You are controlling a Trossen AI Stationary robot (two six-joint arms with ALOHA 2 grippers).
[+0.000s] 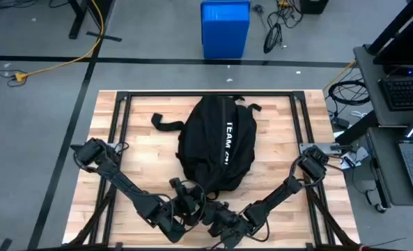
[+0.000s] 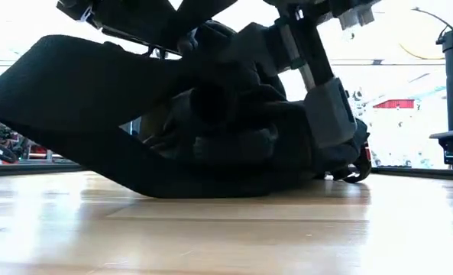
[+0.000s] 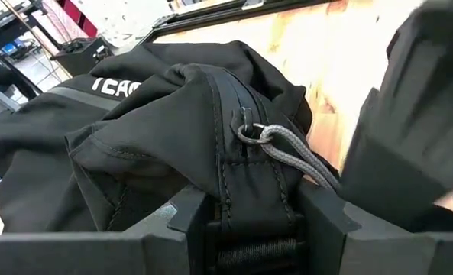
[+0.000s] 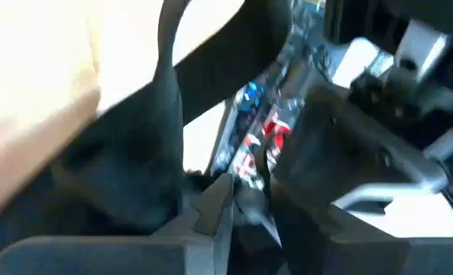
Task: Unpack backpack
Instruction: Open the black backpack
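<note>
Left hand (image 3: 249, 221) pinches a fold of the backpack (image 1: 216, 143) beside its zipper pull (image 3: 250, 134) and grey cord (image 3: 299, 156). Right hand (image 1: 223, 222) sits close beside it at the backpack's near end; its grip I cannot tell. The backpack lies mid-bench (image 1: 290, 139).

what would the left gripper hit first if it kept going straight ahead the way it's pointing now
Almost certainly the backpack itself. The left gripper has its fingers closed on a fold of black fabric beside the zipper, with the grey zipper cord just ahead. More backpack fabric lies directly in line, so it would push into the bag at once.
</note>
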